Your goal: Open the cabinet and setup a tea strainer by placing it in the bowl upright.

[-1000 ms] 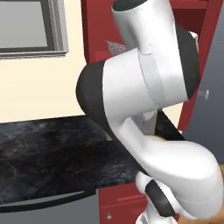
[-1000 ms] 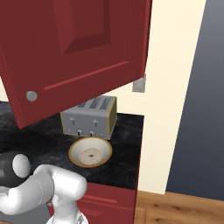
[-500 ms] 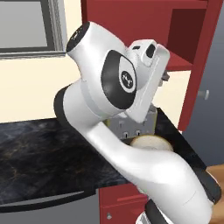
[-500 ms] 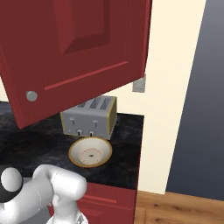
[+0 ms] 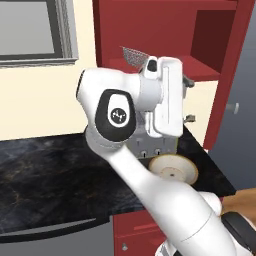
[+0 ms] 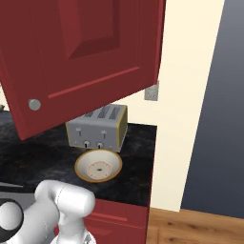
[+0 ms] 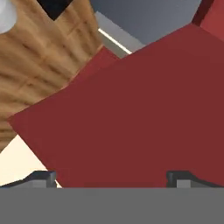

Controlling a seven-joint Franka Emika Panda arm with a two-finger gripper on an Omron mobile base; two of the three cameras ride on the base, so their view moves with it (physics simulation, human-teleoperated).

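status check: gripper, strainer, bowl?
Gripper open, empty, facing red cabinet door. Door open. Tea strainer on cabinet shelf, ungrasped. Bowl empty on counter before toaster.

Hidden and cut-off parts

The white arm covers most of the silver wire-mesh tea strainer (image 5: 134, 56) and boxy silver toaster (image 5: 150, 147); the dark red cabinet door (image 6: 81, 52) runs off at 12 o'clock.

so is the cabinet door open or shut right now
Open. In the right base view the cabinet door hangs swung out over the toaster; the left base view shows its inside shelf.
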